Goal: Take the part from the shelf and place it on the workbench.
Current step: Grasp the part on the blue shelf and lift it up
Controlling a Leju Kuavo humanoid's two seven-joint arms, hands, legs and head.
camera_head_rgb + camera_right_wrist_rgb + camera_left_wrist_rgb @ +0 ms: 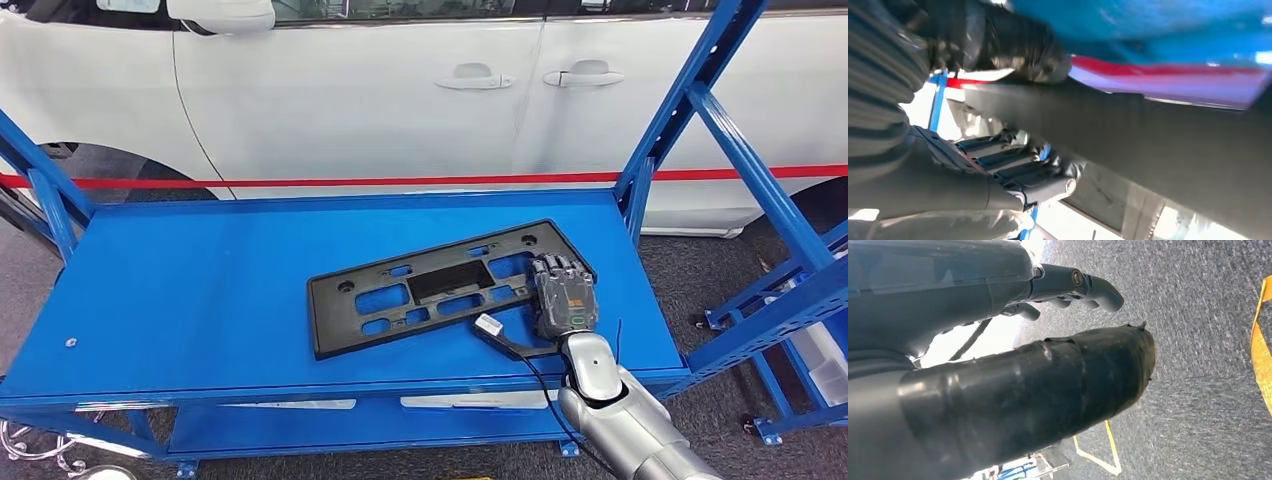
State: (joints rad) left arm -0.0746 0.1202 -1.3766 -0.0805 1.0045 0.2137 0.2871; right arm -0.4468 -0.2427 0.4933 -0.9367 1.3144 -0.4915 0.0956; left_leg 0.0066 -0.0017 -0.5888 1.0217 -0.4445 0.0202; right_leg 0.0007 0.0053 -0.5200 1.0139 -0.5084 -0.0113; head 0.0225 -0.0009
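Black plastic part (445, 285), flat and slotted, held tilted just above the blue counter (200, 290), toward its right half. Right hand (563, 295) laid palm-down over the part's right end, fingers (1020, 172) curled around its edge, gripping it; silver forearm entering from the lower right. Left hand (1068, 290) hanging over grey carpet (1198, 340), fingers loosely bent and apart, holding nothing. Blue frame posts (700, 90) rising at the counter's right and left ends. White car (400, 90) with door handles just behind the counter, red strip (400, 182) running along its lower body. Yellow floor tape (1260, 355) on the carpet.
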